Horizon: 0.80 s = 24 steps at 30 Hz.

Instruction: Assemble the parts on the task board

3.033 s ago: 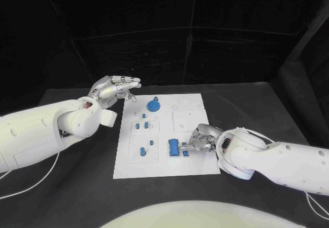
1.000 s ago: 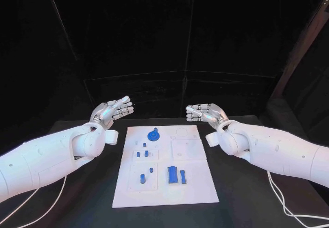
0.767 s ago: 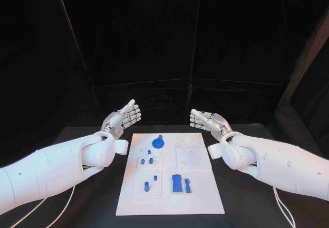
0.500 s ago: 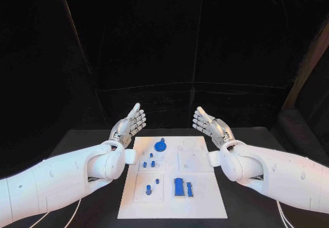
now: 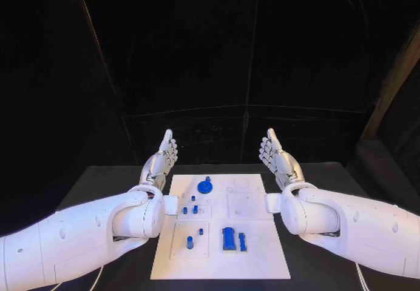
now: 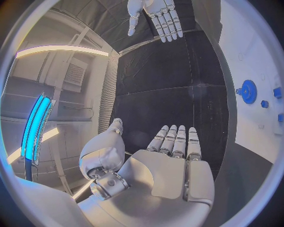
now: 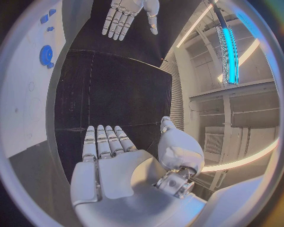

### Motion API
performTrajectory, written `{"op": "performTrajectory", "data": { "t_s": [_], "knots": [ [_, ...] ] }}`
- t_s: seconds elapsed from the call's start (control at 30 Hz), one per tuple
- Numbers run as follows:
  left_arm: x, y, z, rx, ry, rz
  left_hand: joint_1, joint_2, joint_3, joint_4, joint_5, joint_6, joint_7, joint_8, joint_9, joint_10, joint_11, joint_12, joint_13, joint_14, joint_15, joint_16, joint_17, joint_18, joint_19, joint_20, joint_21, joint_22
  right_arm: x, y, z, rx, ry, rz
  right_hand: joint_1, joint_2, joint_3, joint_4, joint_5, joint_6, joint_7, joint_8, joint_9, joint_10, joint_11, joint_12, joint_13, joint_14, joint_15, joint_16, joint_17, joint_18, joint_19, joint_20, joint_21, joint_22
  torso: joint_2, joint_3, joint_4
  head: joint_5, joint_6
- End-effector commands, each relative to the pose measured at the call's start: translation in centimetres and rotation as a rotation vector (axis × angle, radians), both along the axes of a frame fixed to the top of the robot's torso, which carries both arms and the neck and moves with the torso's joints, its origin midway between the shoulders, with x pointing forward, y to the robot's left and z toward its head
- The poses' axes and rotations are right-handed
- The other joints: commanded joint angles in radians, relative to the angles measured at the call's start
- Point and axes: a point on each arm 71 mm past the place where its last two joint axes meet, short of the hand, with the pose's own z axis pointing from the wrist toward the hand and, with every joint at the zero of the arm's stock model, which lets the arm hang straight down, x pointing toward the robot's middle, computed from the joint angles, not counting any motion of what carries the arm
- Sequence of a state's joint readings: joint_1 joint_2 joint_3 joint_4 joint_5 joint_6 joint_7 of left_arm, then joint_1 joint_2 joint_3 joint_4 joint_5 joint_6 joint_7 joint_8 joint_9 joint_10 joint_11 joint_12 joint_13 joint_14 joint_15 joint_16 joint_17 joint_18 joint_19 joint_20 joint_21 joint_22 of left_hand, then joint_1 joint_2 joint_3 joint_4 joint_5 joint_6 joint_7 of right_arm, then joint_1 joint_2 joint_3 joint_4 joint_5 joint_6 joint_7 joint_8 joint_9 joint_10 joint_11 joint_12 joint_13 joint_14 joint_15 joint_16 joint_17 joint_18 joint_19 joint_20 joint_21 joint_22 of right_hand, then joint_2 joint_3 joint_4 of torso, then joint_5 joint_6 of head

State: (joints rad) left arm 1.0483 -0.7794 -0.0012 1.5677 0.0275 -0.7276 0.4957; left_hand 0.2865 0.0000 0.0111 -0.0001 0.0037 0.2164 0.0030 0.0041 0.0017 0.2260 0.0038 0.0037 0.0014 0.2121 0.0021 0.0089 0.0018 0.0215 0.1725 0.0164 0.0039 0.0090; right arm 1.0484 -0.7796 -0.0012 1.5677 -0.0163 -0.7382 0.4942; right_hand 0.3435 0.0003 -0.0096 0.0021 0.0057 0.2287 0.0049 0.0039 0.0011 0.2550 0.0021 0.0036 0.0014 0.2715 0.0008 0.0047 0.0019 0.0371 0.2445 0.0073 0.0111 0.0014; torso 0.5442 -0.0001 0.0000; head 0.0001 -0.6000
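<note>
The white task board [image 5: 263, 242] lies in the middle of the black table. On it stand a blue gear [image 5: 205, 185] at the far end, small blue pegs [image 5: 189, 210] in the middle, and a blue block [image 5: 228, 238] with a slim bar [image 5: 243, 241] beside it near the front. My left hand [image 5: 162, 156] is raised flat above the table's far left, fingers straight and together, holding nothing. My right hand [image 5: 277, 156] mirrors it on the far right, palm facing inward. The left wrist view shows the left hand's flat palm [image 6: 168, 165], the right hand [image 6: 155, 15] and the gear [image 6: 248, 91].
A black backdrop rises behind the table. Bare black tabletop [image 5: 105, 182] flanks the board on both sides. In the right wrist view the flat right palm [image 7: 112, 170] faces the left hand [image 7: 127, 13] across the dark table.
Both hands have lifted from the board and risen to upright, flat poses facing each other. The right hand has moved away from the slim blue bar. The camera has tilted upward.
</note>
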Motion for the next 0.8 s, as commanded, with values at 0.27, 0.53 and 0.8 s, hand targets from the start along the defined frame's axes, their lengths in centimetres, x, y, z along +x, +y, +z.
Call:
{"op": "performTrajectory", "data": {
  "t_s": [0.27,0.53,0.8],
  "knots": [
    [0.03,0.17,0.44,0.036,-0.046,0.026,-0.140,0.000,-0.011,0.000,-0.004,-0.106,-0.003,-0.004,-0.002,-0.111,-0.004,-0.004,-0.001,-0.104,-0.002,-0.009,-0.002,-0.022,-0.084,-0.016,-0.004,-0.009,0.02,-0.19,0.24,-0.003,-0.017,-0.032,-0.167,0.000,0.010,-0.002,-0.006,-0.111,-0.005,-0.004,-0.001,-0.124,-0.002,-0.004,-0.001,-0.132,-0.001,-0.005,-0.002,-0.037,-0.119,-0.007,-0.011,-0.001,0.000,0.0001,0.0000,0.000,0.000],
    [0.03,0.17,0.44,0.036,-0.046,0.026,-0.178,0.000,-0.011,0.000,-0.004,-0.133,-0.003,-0.004,-0.002,-0.141,-0.004,-0.004,-0.001,-0.130,-0.002,-0.009,-0.002,-0.022,-0.173,-0.016,-0.004,-0.009,0.02,-0.19,0.24,-0.003,-0.017,-0.032,-0.215,0.000,0.010,-0.002,-0.006,-0.142,-0.005,-0.004,-0.001,-0.159,-0.002,-0.004,-0.001,-0.170,-0.001,-0.005,-0.002,-0.037,-0.152,-0.007,-0.011,-0.001,0.000,0.0001,0.0000,0.000,0.000],
    [0.03,0.17,0.44,0.036,-0.046,0.026,-0.207,0.000,-0.011,0.000,-0.004,-0.216,-0.003,-0.004,-0.002,-0.226,-0.004,-0.004,-0.001,-0.212,-0.002,-0.009,-0.002,-0.022,-0.173,-0.016,-0.004,-0.009,0.02,-0.19,0.24,-0.003,-0.017,-0.032,-0.344,0.000,0.010,-0.002,-0.006,-0.229,-0.005,-0.004,-0.001,-0.255,-0.002,-0.004,-0.001,-0.272,-0.001,-0.005,-0.002,-0.037,-0.245,-0.007,-0.011,-0.001,0.000,0.0001,0.0000,0.000,0.000]
  ]
}}
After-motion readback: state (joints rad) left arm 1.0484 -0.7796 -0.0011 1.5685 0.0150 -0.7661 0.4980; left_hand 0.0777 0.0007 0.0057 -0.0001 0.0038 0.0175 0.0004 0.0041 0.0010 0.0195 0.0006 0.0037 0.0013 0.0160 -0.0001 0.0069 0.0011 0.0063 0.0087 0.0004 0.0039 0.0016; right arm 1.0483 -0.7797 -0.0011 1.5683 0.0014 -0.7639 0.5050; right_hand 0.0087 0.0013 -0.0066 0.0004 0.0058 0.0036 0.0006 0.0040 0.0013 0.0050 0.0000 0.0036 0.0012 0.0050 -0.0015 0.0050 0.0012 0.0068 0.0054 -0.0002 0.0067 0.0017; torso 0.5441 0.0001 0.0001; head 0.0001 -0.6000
